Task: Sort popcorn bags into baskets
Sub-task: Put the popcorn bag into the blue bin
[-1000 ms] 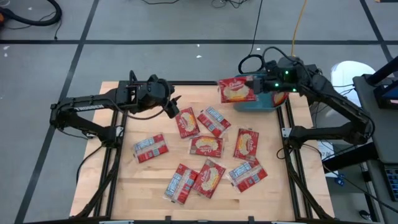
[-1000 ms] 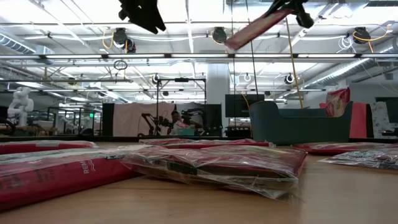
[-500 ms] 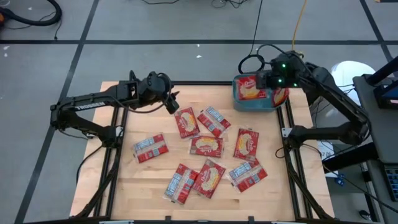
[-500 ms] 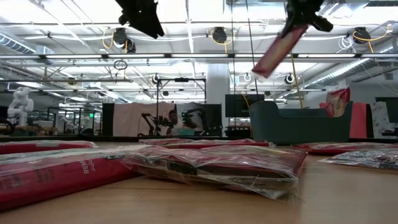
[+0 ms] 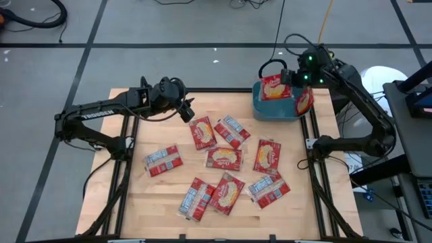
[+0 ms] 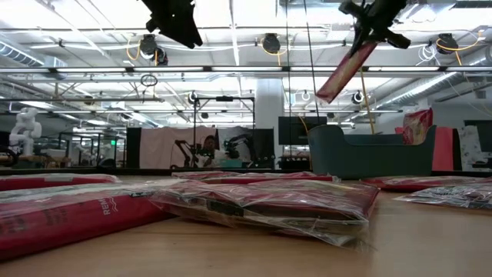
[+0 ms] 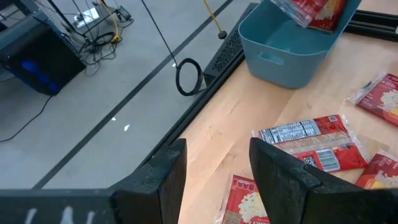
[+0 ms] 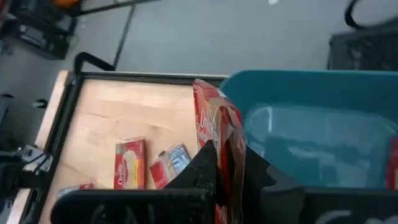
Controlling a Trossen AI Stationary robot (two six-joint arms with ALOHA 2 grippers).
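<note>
Right fingers (image 8: 221,165) pinch popcorn bag (image 5: 274,88) above teal bin (image 5: 270,112), tilted, seemingly lengthwise down.

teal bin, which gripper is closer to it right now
Right. The right gripper hangs directly over the teal bin, shut on a popcorn bag. The left gripper is across the table, above the loose bags, empty.

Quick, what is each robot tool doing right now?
Left tool: open, holding nothing.
Right tool: shut on a popcorn bag above the teal bin.
</note>
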